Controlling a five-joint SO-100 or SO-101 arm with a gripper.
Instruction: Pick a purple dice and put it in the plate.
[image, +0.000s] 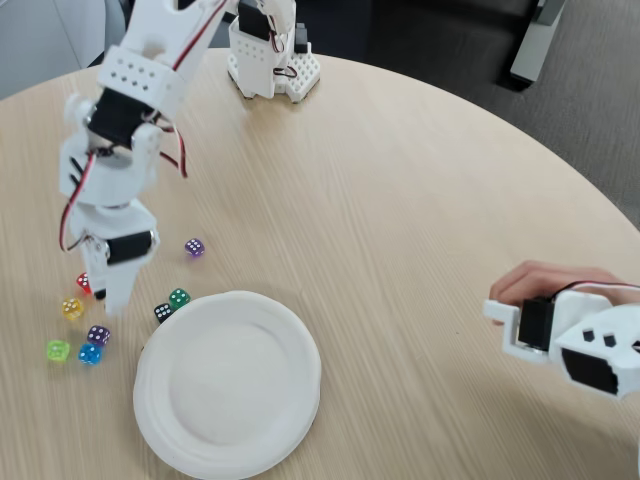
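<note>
Fixed view: white plate (228, 385) bare on the counter (420, 200), purple dice (98, 335) lying left of its rim beside a blue die (90, 354). Hand (113, 296) lowered just above them, finger spread impossible to tell.

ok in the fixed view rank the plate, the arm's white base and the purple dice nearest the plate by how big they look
1. plate, by far the largest.
2. arm's white base; it sits farther from the camera, so it may look smaller than it is.
3. purple dice, tiny, looking the same size as the other dice around it.
</note>
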